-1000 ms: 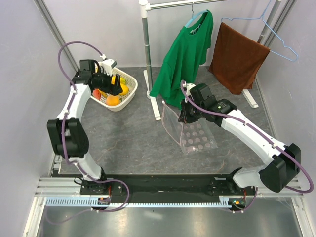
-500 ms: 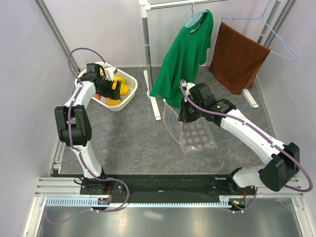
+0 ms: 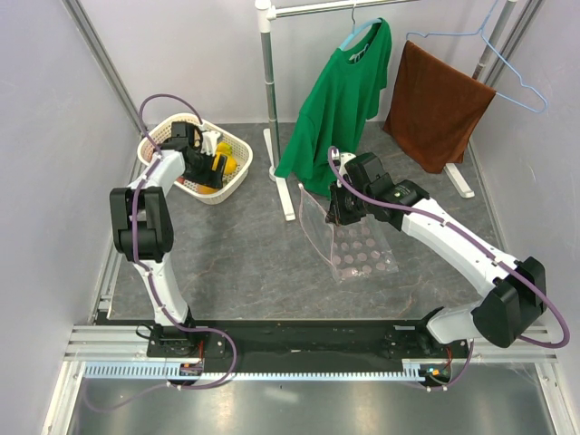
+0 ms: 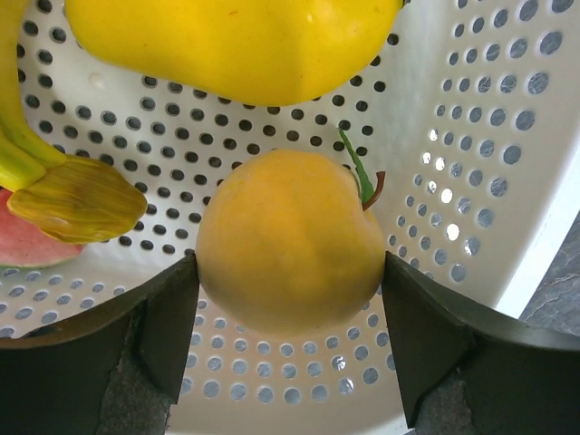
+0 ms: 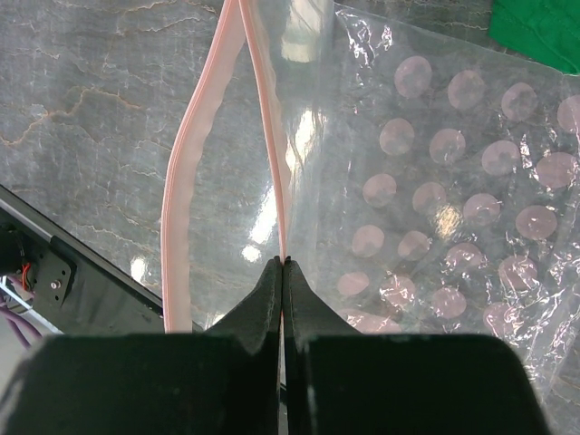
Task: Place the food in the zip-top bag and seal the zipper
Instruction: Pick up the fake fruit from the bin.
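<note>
The left gripper [image 3: 207,166], seen from above, reaches into the white lattice basket [image 3: 241,159] at the far left, while the right gripper [image 3: 337,210] holds the zip-top bag [image 3: 362,252] raised near the table's centre. In the left wrist view the jaws press both flanks of a round yellow-orange fruit [image 4: 290,240] lying on the basket floor beside the banana bunch [image 4: 77,199], evidently to lift it out. In the right wrist view the fully closed fingers pinch one lip of the pink zipper [image 5: 268,136], so the other lip bows away and the mouth gapes for loading.
</note>
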Controlling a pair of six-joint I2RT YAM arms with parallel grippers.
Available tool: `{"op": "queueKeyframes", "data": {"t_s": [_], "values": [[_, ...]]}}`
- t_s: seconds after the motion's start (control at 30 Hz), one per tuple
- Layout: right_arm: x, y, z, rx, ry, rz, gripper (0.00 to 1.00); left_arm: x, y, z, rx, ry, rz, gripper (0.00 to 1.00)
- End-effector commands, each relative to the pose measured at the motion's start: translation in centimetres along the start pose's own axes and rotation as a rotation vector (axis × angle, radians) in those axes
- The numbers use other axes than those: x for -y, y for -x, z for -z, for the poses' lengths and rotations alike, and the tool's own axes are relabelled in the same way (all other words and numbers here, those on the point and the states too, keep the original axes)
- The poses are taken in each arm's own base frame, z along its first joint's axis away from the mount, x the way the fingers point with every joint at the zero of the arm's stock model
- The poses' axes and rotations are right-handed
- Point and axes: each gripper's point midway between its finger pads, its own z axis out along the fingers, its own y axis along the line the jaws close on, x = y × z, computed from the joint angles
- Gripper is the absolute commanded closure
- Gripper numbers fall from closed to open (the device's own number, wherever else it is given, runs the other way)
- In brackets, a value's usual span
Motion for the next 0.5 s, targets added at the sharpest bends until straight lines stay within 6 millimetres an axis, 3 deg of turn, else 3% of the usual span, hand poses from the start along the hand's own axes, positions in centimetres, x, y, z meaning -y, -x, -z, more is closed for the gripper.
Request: {"op": "queueKeyframes", "data": {"t_s": [0.0,0.03,0.13,0.3,0.33,0.4,0.47], "values": [[-0.3,1.6,0.2,0.05,0.002,-0.008,1.0,-0.6,2.4,2.6,0.072,0.044,0.028,0.35],[-0.2,1.6,0.2,0.049,0.0,-0.007,1.0,-0.3,3.0,3.2,0.095,0.036,0.027,0.44],[-0.2,1.5,0.2,0.048,-0.002,-0.009,1.0,0.3,4.9,6.0,0.171,0.024,0.031,0.56],[-0.1,1.5,0.4,0.054,-0.008,-0.011,1.0,2.1,6.6,10.4,0.28,-0.024,0.042,0.61],[0.0,1.4,0.3,0.053,-0.01,-0.011,1.0,3.2,7.0,12.1,0.316,-0.06,0.036,0.63],[0.0,1.5,0.5,0.057,-0.012,-0.014,1.0,5.3,6.9,13.6,0.342,-0.15,0.048,0.64],[-0.1,1.3,0.5,0.054,-0.008,-0.02,1.0,9.5,6.7,16.7,0.4,-0.335,0.024,0.66]]}}
